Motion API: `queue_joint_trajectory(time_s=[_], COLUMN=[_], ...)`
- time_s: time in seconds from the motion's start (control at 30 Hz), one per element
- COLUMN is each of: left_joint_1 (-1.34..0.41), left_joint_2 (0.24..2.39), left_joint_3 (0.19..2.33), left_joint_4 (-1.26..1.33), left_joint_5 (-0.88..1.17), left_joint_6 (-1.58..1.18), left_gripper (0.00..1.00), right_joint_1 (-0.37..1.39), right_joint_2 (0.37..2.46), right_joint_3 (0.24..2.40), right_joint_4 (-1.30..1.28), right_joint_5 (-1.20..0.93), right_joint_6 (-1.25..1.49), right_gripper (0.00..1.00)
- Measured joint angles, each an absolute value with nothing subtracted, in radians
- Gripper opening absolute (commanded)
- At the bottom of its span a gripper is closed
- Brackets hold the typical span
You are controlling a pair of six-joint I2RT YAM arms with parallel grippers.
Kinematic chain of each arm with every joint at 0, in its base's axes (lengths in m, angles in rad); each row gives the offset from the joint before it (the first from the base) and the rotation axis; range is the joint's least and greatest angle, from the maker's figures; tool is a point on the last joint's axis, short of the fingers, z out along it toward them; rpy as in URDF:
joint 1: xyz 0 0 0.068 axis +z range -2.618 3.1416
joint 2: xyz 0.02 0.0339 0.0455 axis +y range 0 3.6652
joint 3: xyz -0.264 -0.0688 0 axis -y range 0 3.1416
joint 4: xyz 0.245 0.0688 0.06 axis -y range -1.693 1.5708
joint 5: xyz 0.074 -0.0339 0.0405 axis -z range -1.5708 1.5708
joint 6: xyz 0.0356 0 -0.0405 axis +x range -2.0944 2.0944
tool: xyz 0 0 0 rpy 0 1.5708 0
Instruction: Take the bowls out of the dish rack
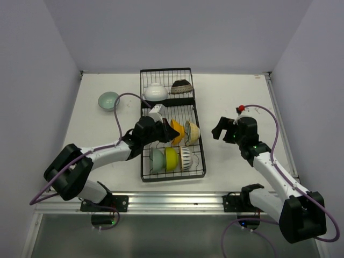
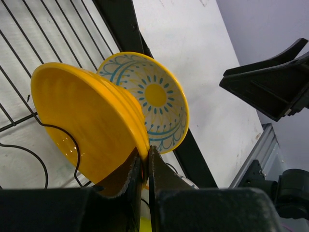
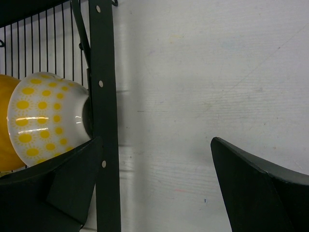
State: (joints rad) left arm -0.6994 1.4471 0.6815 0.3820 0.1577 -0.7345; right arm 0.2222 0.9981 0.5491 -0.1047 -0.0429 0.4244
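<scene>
Mid-counter, my left gripper (image 2: 146, 157) pinches the rim of the orange bowl (image 2: 87, 121), set on edge, the cream bowl (image 2: 155, 99) just beside it toward the right edge.

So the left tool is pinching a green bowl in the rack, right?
Not quite. The left tool is pinching the orange bowl in the rack, not a green one. The left wrist view shows the orange rim clamped in the tool.

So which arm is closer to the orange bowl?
Left. The left arm's jaws grip the rim of the orange bowl; the right arm's jaws hang open over the table, beside the rack.
</scene>
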Motion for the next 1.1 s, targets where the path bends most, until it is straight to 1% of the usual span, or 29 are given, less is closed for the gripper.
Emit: queue_joint_trajectory(time_s=[0.43,0.6,0.9,1.03,1.1], left_joint_1=[-0.655,-0.633,-0.6,-0.589,-0.58], left_joint_2=[1.44,1.412,1.269,1.127,1.048], left_joint_3=[0.601,0.593,0.625,0.664,0.709], left_joint_4=[0.612,0.636,0.536,0.406,0.295], left_joint_5=[0.232,0.237,0.272,0.281,0.252], left_joint_6=[-0.809,-0.809,-0.743,-0.647,-0.58], left_gripper=[0.0,0.0,0.0,0.0,0.0], right_joint_1=[0.223,0.223,0.223,0.222,0.222], right_joint_2=[1.002,1.002,1.002,1.002,1.002], right_joint_3=[0.549,0.549,0.549,0.549,0.549], right_joint_4=[-0.104,-0.104,-0.104,-0.104,-0.104], right_joint_5=[-0.043,-0.043,-0.043,-0.043,-0.043], right_joint_6=[0.424,0.424,0.424,0.424,0.424], right_gripper=[0.98,0.98,0.98,0.98,0.98])
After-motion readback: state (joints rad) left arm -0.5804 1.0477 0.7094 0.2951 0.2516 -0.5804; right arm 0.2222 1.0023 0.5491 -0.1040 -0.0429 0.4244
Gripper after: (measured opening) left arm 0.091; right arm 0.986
